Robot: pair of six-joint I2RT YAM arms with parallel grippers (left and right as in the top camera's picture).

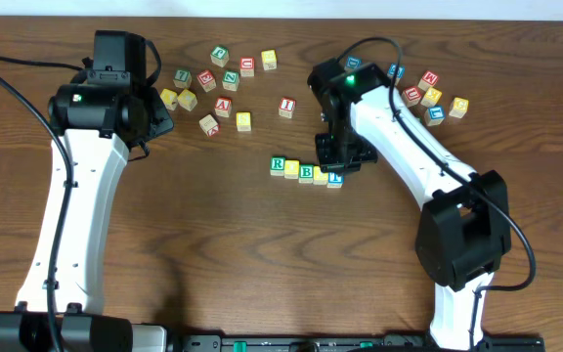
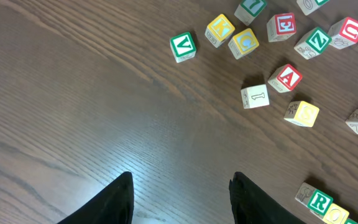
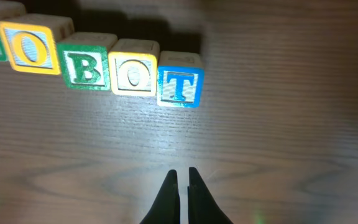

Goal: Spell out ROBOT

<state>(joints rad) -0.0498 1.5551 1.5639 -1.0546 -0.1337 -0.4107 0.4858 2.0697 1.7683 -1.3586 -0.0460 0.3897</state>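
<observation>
A row of letter blocks [image 1: 306, 172] lies mid-table. In the right wrist view it reads R, O [image 3: 30, 45], B [image 3: 87, 62], O [image 3: 133, 66], T [image 3: 179, 79], side by side; the R is cut off at the left edge. My right gripper [image 3: 183, 175] is shut and empty, just in front of the blue T block and apart from it. My left gripper [image 2: 182, 182] is open and empty above bare table at the left. The R block [image 2: 316, 199] shows at its lower right.
Loose letter blocks lie at the back left [image 1: 213, 83] and back right [image 1: 430, 96]. One I block [image 1: 286, 107] stands alone behind the row. The left wrist view shows V [image 2: 183, 46], A [image 2: 286, 78] and others. The right arm reaches over the row's right end.
</observation>
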